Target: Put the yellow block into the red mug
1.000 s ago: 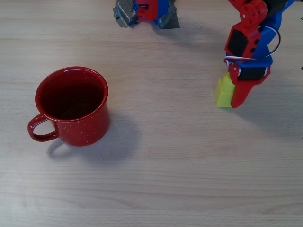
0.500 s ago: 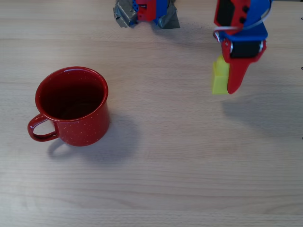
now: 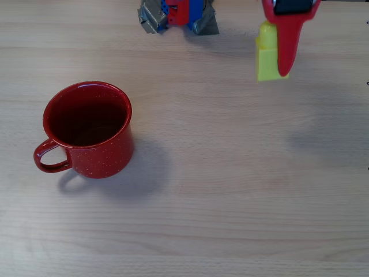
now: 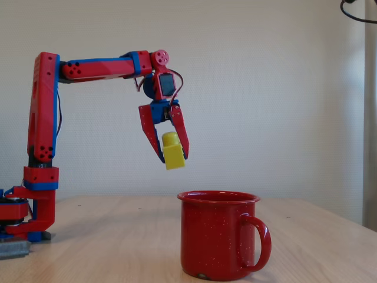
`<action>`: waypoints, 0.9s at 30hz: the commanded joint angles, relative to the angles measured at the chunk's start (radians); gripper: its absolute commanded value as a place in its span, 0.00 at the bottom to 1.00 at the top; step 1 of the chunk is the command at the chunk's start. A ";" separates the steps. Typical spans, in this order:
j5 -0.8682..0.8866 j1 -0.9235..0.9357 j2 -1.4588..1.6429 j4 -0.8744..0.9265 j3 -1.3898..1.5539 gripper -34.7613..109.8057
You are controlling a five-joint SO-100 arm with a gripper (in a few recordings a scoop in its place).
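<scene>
Yellow block (image 4: 172,152) in tool (image 4: 174,154), airborne above red mug (image 4: 219,234) height.

One yellow block (image 4: 172,152), one red mug (image 3: 89,128) and one robot arm (image 4: 88,68) with a single two-finger gripper (image 4: 174,157) occupy one wooden table (image 3: 230,196); the count is the same in the overhead and fixed views.

red mug (image 3: 87,129): glossy speckled enamel | yellow block (image 3: 267,55): smooth plastic | table (image 3: 230,202): matt wood
</scene>
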 commanded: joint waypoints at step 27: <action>-0.420 0.399 0.164 0.060 -0.198 0.24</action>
